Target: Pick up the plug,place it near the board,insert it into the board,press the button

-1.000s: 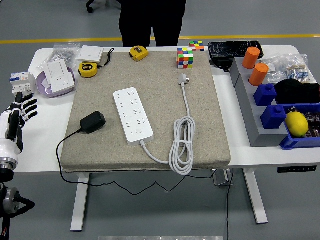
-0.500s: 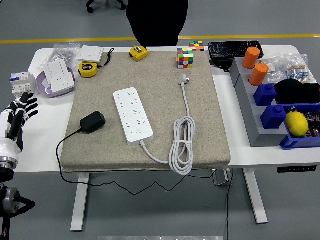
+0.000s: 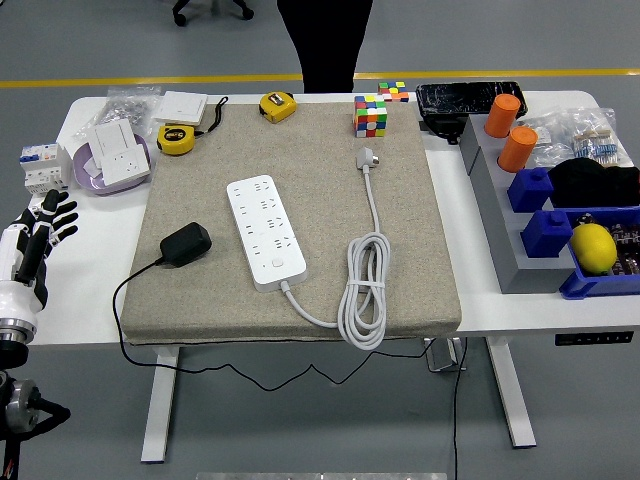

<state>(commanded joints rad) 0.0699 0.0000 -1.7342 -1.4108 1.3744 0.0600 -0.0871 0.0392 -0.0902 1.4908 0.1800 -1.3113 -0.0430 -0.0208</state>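
Black-fingered L hand: at table's 9 o'clock edge, fingers spread, upright, holding nothing; white forearm drops off the lower-left corner.
R hand: not in view.
Plug: black adapter, on grey mat at mat's 8 o'clock, well apart from L hand; thin black lead runs off mat's near-left side & hangs under table.
Board: white power strip, mid-mat, lying slantwise 11-to-5; plug sits at its 9 o'clock, near but not touching. No plug in any socket.
Button: round, at strip's 5 o'clock end; too small to tell state.
Strip cord: white, coiled at mat's 5 o'clock, its own plug end up at 1 o'clock by cube.
Tapes: two yellow measures, &, at mat's 11 o'clock.
Left clutter: white sockets on purple tray at table's 10 o'clock.
Right side: grey rack w/ orange cylinders, blue bins, yellow lemon at 3 o'clock.
Person: dark legs at 12 o'clock, behind table; hands not seen.
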